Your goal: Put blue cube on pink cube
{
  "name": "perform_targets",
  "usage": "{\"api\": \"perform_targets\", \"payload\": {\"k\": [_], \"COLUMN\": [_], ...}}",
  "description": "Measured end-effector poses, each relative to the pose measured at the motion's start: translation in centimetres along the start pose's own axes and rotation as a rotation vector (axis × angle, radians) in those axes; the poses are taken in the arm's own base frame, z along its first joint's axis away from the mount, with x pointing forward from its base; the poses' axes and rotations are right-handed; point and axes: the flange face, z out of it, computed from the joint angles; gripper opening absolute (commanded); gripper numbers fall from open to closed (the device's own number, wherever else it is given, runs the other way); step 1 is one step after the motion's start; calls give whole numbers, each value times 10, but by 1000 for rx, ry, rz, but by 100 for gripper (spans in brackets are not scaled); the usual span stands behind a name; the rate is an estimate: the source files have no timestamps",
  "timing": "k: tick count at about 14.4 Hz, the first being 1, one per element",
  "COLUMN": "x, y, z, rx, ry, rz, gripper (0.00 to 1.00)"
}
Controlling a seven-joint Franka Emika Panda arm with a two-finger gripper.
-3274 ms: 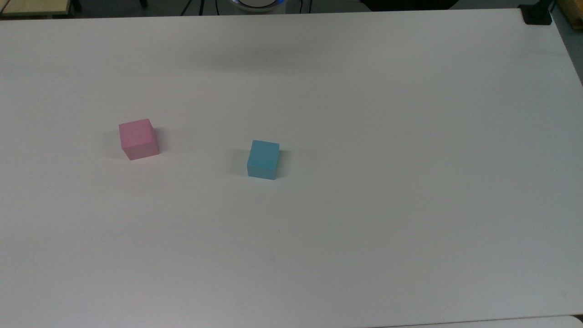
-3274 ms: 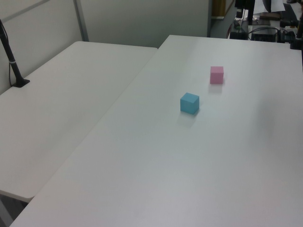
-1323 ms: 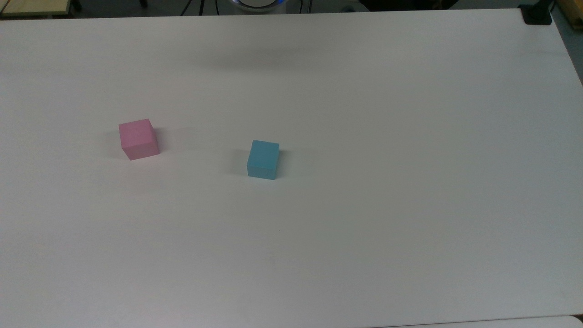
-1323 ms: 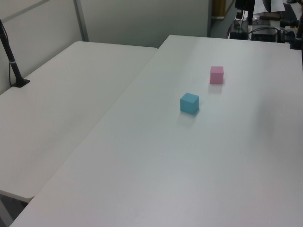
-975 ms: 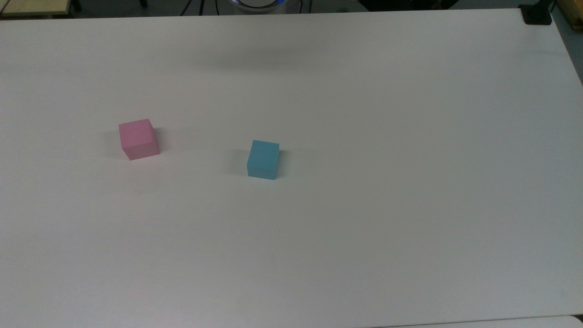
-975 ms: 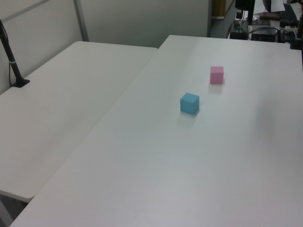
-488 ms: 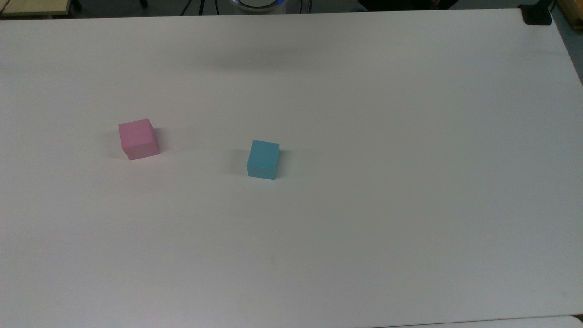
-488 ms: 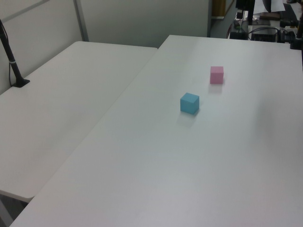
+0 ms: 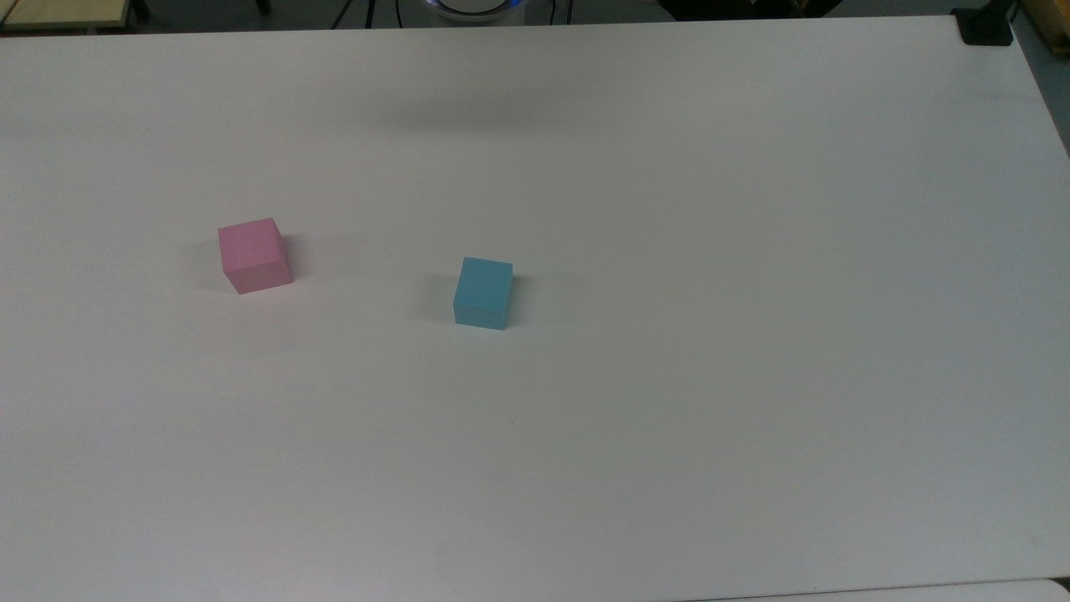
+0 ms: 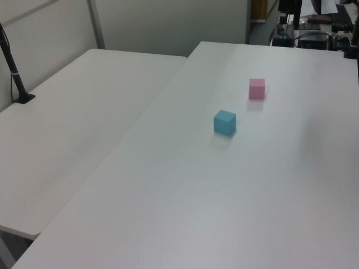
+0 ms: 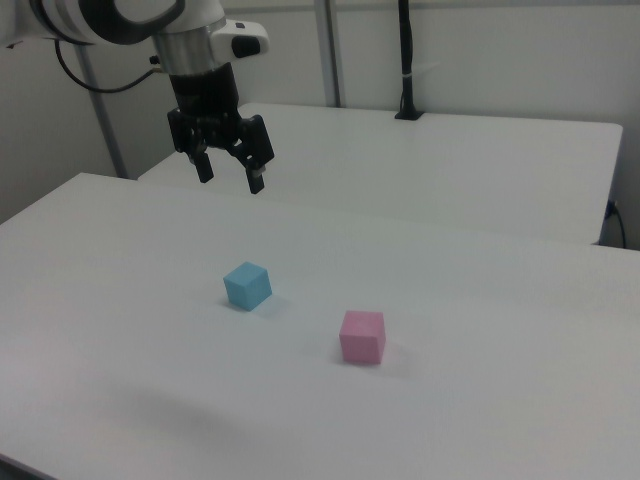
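Note:
The blue cube [image 9: 483, 292] [image 10: 224, 122] [image 11: 247, 285] rests on the white table, apart from the pink cube [image 9: 254, 255] [image 10: 256, 88] [image 11: 361, 335], which sits to the top view's left of it. Both cubes stand alone on the tabletop. In the right view my gripper [image 11: 229, 179] hangs well above the table, up and slightly to the right view's left of the blue cube. Its two black fingers are spread open with nothing between them.
A second white table [image 10: 73, 112] adjoins the work table [image 9: 669, 251] in the left view. A black pole on a base [image 10: 15, 78] [image 11: 405, 60] stands on that second table. Cables and equipment [image 10: 314, 33] sit past the table's far edge.

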Motion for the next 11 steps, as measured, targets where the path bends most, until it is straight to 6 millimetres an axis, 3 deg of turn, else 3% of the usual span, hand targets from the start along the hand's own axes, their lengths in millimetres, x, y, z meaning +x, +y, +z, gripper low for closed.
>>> {"api": "perform_targets", "payload": {"k": [8, 11], "x": [2, 6], "y": [-5, -8], "z": [3, 12], "rx": [0, -2], "ry": [-5, -22], "rz": [-10, -14], "gripper": [100, 100]}}
